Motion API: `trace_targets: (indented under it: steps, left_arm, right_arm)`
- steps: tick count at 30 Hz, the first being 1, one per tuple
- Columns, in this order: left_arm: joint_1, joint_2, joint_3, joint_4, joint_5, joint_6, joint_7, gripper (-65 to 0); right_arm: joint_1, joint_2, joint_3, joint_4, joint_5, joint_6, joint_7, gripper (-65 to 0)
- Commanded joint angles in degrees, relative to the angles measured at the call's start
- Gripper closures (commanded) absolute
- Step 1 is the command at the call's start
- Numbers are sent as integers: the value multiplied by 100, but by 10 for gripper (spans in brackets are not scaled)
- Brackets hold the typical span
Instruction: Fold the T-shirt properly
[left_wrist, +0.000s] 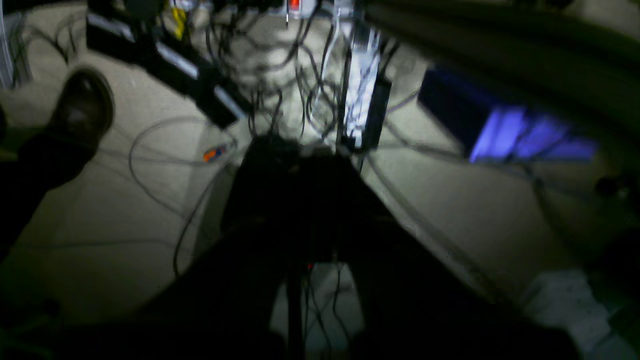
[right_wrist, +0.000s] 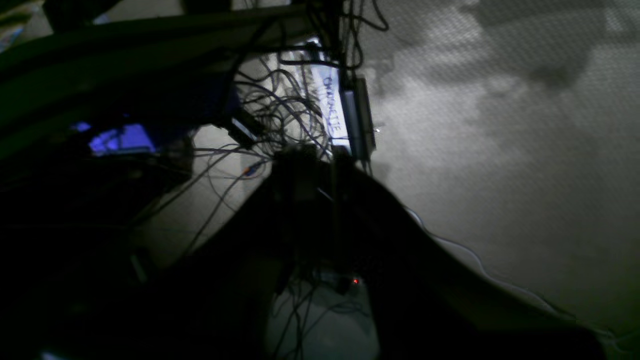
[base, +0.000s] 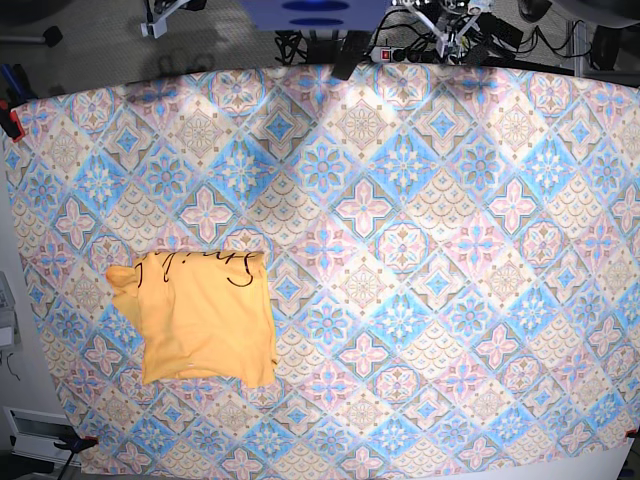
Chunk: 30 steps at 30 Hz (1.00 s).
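Observation:
The yellow-orange T-shirt (base: 203, 322) lies folded into a rough rectangle on the left part of the table in the base view. Black cursive script (base: 200, 266) runs along its far edge, and a bunched sleeve sticks out at its left. Both grippers show partly at the top edge of the base view. In the left wrist view my left gripper (left_wrist: 299, 150) is a dark silhouette hanging over the floor, tips together, holding nothing. In the right wrist view my right gripper (right_wrist: 309, 156) looks the same, tips together and empty. The T-shirt is out of both wrist views.
The blue-pink tile-patterned cloth (base: 430, 250) covers the table. Both wrist views show floor with tangled cables (left_wrist: 280, 60), a power strip (right_wrist: 357, 117) and a blue-lit object (left_wrist: 525, 140), and the left one also a person's shoe (left_wrist: 82, 107). Arm mounts and cables sit beyond the table's far edge (base: 440, 25).

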Motion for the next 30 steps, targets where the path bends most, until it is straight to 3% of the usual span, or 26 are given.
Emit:
trace_targets:
  steps: [1,5,11,14,19,23,30]
  left_arm:
    - [194,-19,3,56,-14,-15,30,0]
    - [343,-124,30,-93,-5,-15,-418,0]
    - [-8,-107,144,-1236,4,-15,-1007,0]
    - [-421,-116,645,-2080,4,-15,-1658,0]
    - [-1186,-98,1647,-3425,-5,-7,-2519,0]
    - [-1679,78,2359,-4207,-14,-7,-3029,0]
    - [-1986,192,2887,-4603,-14,-7,-3126,0]
  right_arm:
    - [-99,33,15,0,13,62,14,-55]
    - [-99,-161,15,-9,-5,62,23,-55]
    - [332,-266,-152,-343,-356,62,102,-55]
    - [613,-372,-179,-976,-497,62,674,-55]
    - [1000,-433,-187,-1925,-506,-680,1685,-55]
    - [1149,-679,-187,-2145,-506,-1050,2019,-55]
    - [1149,-1260,-187,-2145,-506,-1261,2239,-55]
